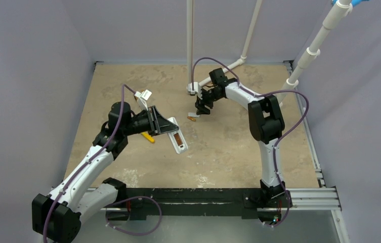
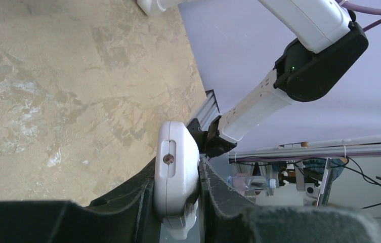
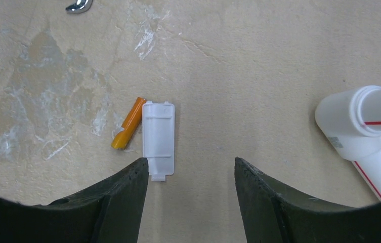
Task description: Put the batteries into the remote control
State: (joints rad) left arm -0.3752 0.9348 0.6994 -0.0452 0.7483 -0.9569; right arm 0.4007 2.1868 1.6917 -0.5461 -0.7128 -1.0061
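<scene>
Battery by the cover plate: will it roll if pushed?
Probably rolls sideways: the battery is a smooth cylinder lying on its side on the flat table. The cover plate close beside it may stop it that way. Looks rigid, light.

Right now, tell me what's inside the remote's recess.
One orange battery lies in the open recess of the remote. The left tool covers its gripped end, so anything there is hidden.
</scene>
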